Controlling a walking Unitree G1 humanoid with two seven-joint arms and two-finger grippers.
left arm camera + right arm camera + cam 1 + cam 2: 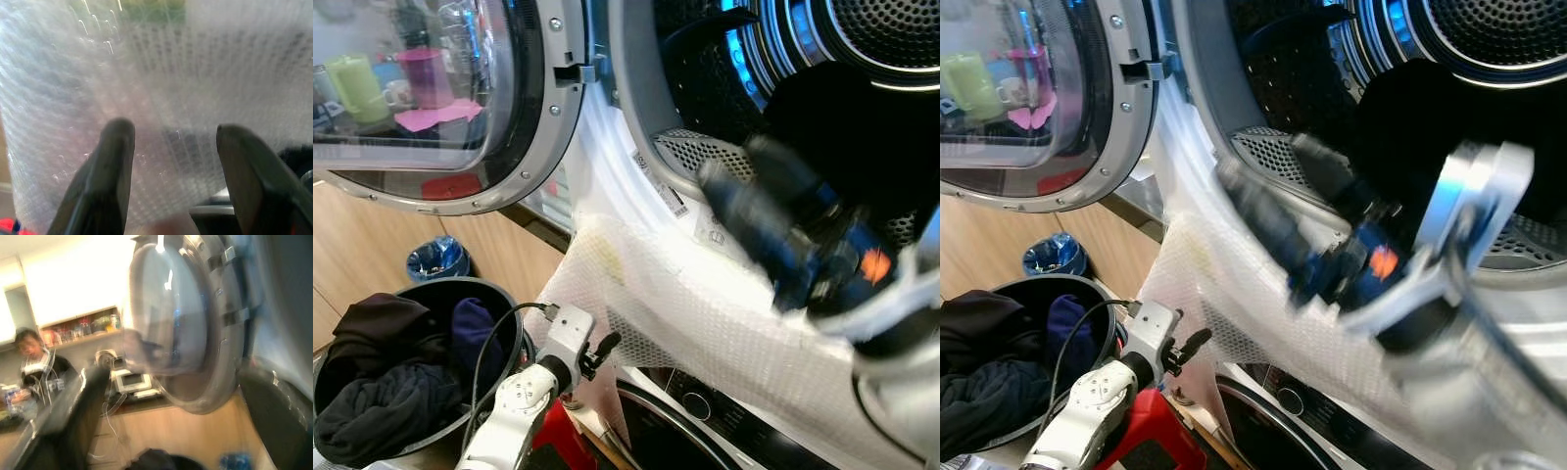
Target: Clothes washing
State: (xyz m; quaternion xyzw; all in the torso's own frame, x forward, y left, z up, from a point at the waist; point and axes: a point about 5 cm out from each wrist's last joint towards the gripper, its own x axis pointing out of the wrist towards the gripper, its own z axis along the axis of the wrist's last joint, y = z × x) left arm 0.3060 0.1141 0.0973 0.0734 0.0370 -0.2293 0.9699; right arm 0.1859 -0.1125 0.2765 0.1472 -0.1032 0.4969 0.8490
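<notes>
A sheet of clear bubble wrap lies draped over the lower rim of the open washing machine drum (891,39) and hangs down its front. My right gripper (734,166) is blurred at the drum mouth just above the bubble wrap; its fingers (73,411) are open with nothing between them. Low down, my left arm (524,392) reaches up to the bubble wrap's hanging edge. In the left wrist view, my left gripper (171,147) is open, its fingers close against the bubble wrap. A round black basket (499,294) of dark clothes (382,392) stands at lower left.
The round glass door (421,98) is swung open to the left. A second machine's front (685,421) sits below the drum. A small blue bin (437,259) stands by the wooden cabinets. A red object (1141,431) lies under my left arm. A person (34,362) sits behind.
</notes>
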